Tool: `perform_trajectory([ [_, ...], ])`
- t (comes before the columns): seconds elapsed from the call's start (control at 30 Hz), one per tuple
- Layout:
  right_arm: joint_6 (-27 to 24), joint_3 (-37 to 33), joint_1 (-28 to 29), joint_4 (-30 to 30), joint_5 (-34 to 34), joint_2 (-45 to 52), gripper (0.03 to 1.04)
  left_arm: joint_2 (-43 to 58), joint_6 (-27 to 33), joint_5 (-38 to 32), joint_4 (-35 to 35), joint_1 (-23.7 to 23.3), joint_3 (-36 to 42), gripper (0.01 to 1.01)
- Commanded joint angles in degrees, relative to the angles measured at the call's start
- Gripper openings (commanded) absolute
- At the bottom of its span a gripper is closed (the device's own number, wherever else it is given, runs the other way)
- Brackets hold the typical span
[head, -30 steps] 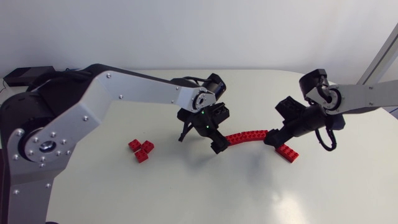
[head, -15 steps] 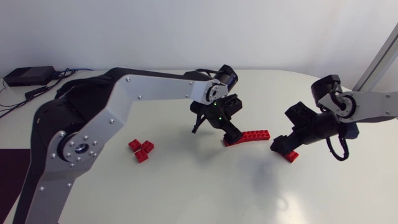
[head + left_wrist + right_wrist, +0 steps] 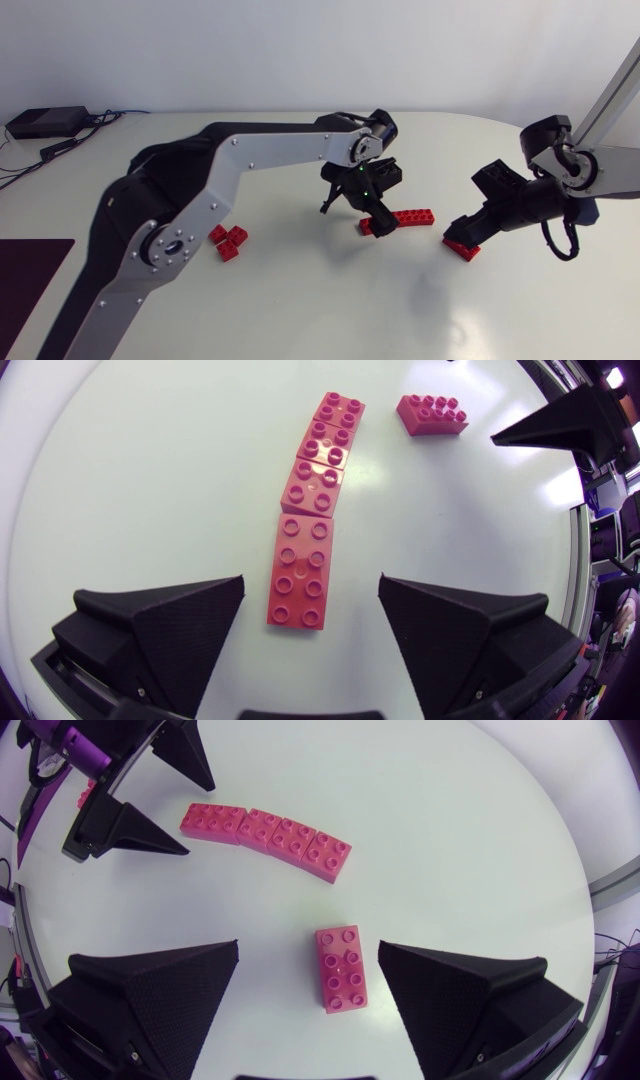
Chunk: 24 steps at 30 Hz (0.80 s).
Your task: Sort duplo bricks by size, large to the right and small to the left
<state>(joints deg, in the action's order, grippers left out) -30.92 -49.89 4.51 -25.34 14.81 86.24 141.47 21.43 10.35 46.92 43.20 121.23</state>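
Duplo bricks in red are spread over the white table (image 3: 300, 320), and one long brick (image 3: 300, 570) is seen lying flat between the wide-spread fingers of the left gripper (image 3: 310, 600), with a gap on either side, so nothing is held. Three square bricks (image 3: 327, 445) are joined end to end ahead of it, forming a slightly curved row (image 3: 405, 218) near the table's middle. The right gripper (image 3: 308, 948) is likewise held wide open and empty, low over a single large brick (image 3: 345, 968), which is placed between its fingers and touched by neither. This brick is set apart from the row's far end, on the right. Three small bricks (image 3: 228, 240) are clustered well apart on the left.
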Motion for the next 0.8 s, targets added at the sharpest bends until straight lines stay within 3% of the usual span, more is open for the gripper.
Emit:
perform_trajectory([
  [0.0,-1.34,0.93,0.67,-1.02,0.40,-0.89,1.00,3.55,1.33,0.46,2.65,0.57,4.54,0.793],
  [0.13,-1.87,0.67,1.46,-1.55,0.66,-1.42,1.00,7.51,1.51,0.46,8.19,1.01,10.87,0.480],
  [0.23,-2.13,0.67,1.81,-1.82,0.75,-1.86,1.00,9.61,2.12,0.55,12.76,1.01,14.65,0.364],
  [0.4,-2.31,1.11,2.08,-1.99,1.01,-2.21,1.00,9.70,2.04,0.55,13.38,0.83,14.12,0.264],
  [0.53,-2.31,1.72,2.17,-1.99,1.19,-2.48,1.00,8.21,2.12,0.72,13.03,1.10,10.61,0.248],
  [0.77,-2.39,1.46,2.17,-2.34,1.36,-3.27,1.00,-3.30,1.86,1.08,6.08,4.88,-7.67,0.244],
])
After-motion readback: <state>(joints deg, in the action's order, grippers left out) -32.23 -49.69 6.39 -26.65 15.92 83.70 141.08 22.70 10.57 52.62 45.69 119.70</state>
